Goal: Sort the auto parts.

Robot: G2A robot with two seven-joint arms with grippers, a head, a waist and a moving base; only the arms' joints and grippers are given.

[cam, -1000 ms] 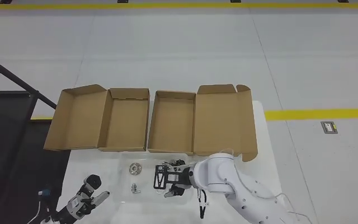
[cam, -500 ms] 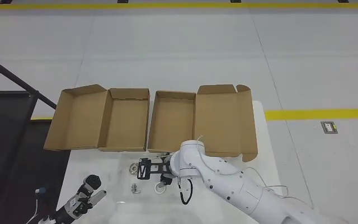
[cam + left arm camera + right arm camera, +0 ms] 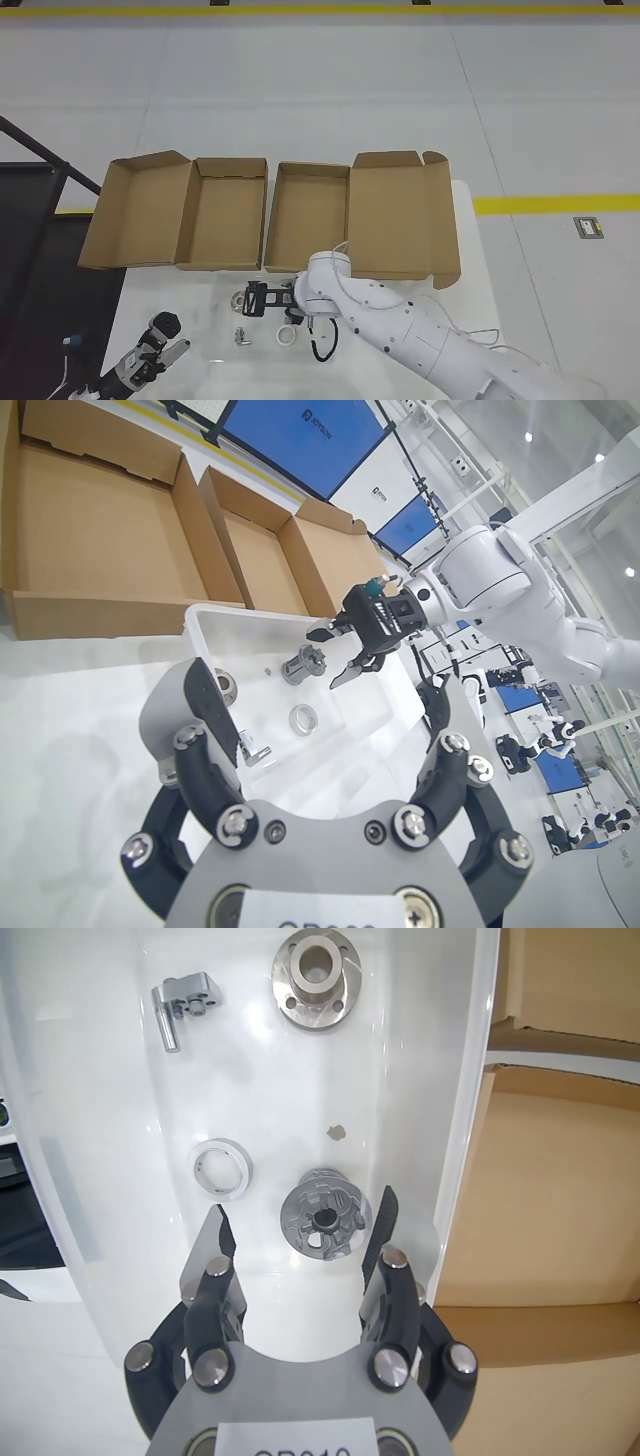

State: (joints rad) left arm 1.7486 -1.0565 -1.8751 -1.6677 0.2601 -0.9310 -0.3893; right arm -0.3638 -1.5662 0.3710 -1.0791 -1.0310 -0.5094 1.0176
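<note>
Both stood spread: the left gripper (image 3: 322,680) apart, while the right gripper (image 3: 305,1210) had slid leftward along the tray (image 3: 465,1078) to the toothed hub (image 3: 325,1228), hidden from above.

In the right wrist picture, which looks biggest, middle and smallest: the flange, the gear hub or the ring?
1. flange and gear hub: they look alike, and the hub sits nearer the camera, so no ranking.
2. ring: clearly smallest.

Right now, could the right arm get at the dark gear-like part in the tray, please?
Probably yes: the right gripper hangs open just by the gear-like part, with nothing over it.
</note>
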